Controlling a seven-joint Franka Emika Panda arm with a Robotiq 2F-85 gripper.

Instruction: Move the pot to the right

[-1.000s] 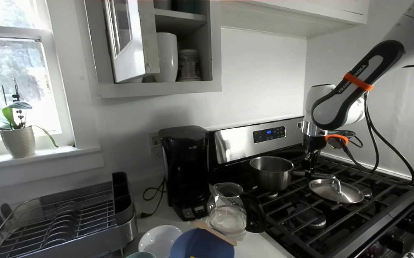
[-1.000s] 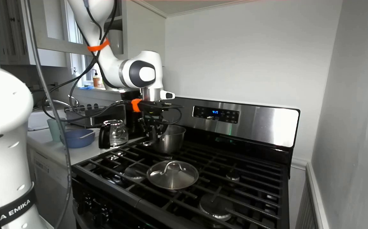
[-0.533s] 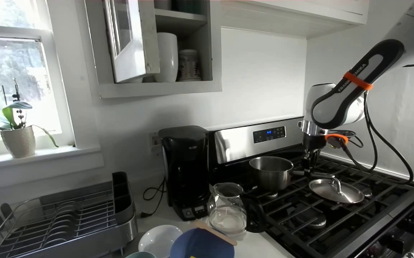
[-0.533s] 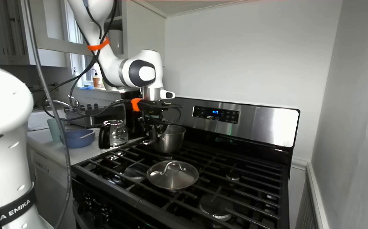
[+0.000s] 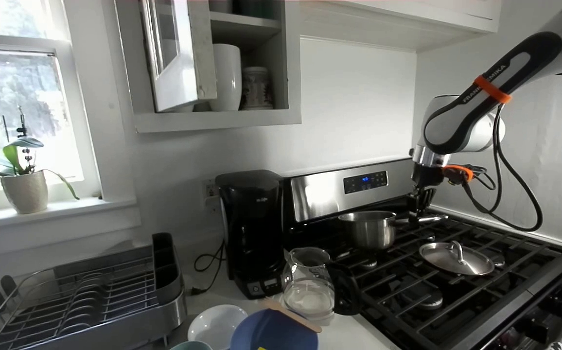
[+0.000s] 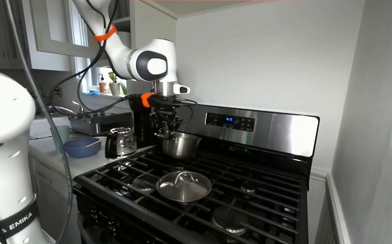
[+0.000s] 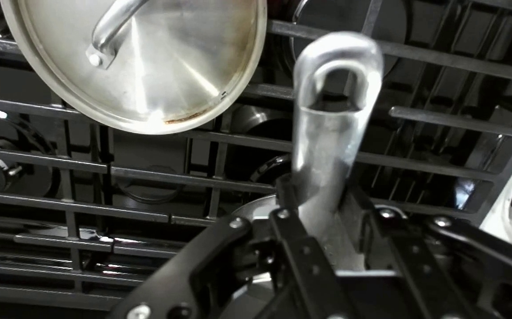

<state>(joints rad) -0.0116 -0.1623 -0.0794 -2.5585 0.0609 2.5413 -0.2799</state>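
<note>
Arm [image 5: 517,70] and pot [image 5: 369,233] have gone up together since a moment ago, and the pot now hangs over the rear of the stove [image 6: 223,169], near the coffee maker [image 5: 252,233]. From here I see the jaws clamped on the pot's long handle [image 7: 324,146], its end poking out past them. A shiny lid [image 6: 185,191] lies on the stove nearby, with a glass carafe [image 5: 308,287] on the tabletop [image 5: 359,335] beside the stove.

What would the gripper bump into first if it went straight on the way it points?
The stove grate, probably: the gripper points down, closed on the handle of the pot. Depth is unclear; the pot might touch first.
</note>
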